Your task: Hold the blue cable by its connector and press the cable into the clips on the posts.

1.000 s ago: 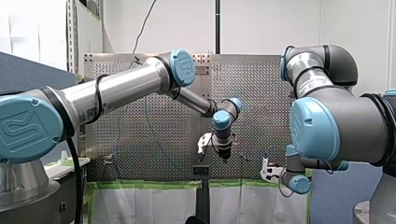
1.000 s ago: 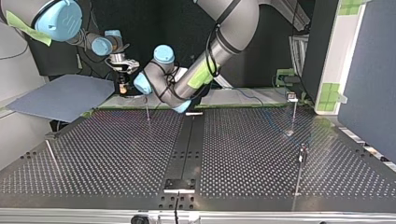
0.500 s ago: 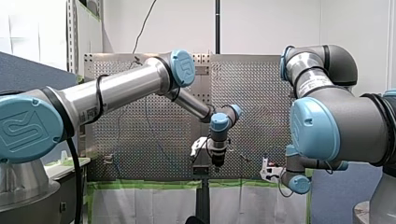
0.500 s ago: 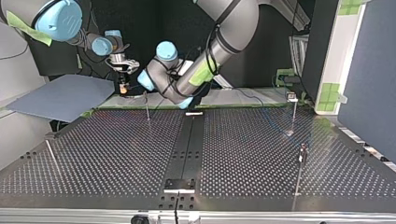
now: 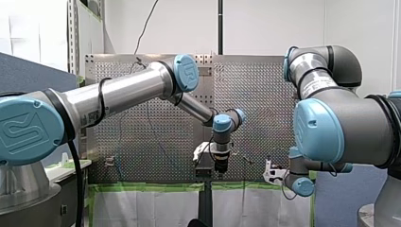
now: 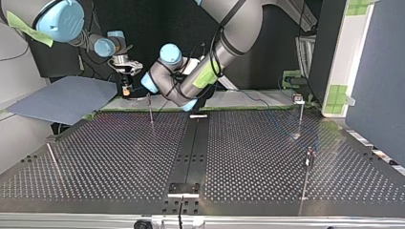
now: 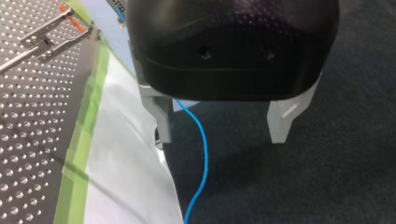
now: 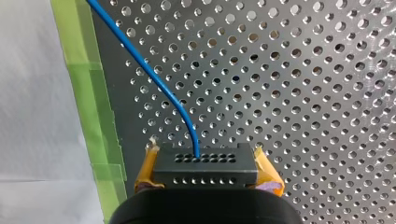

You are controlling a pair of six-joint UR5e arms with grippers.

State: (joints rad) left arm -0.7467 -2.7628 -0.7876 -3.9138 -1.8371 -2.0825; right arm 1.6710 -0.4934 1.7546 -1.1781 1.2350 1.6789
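Right wrist view: my right gripper (image 8: 208,164) is clamped by its yellow pads (image 8: 145,171) on the black connector (image 8: 205,169), one pad on each end. The blue cable (image 8: 154,77) leaves the middle of the connector's face. It curves away over the perforated table (image 8: 289,93) toward the strip of green tape (image 8: 79,70) along the table's edge.

In the left wrist view, my left gripper (image 7: 219,137) hangs off the table, above dark floor (image 7: 336,154). Its fingers (image 7: 280,121) are spread wide and grip nothing. The cable runs lengthwise through the gap and on ahead, well off centre and close to the finger on the white sheet's (image 7: 126,177) side. I cannot tell if it touches that finger.

My judgement is that the right arm anchors the connector end while the left arm, astride the free run, is the one placed to guide it.

Farther out, in the top view, a thin post (image 6: 151,109) stands just beside my right arm's wrist, and another post (image 6: 300,112) stands far right. The clips are too small to make out, the cable is barely traceable there, and its far end is cut off.
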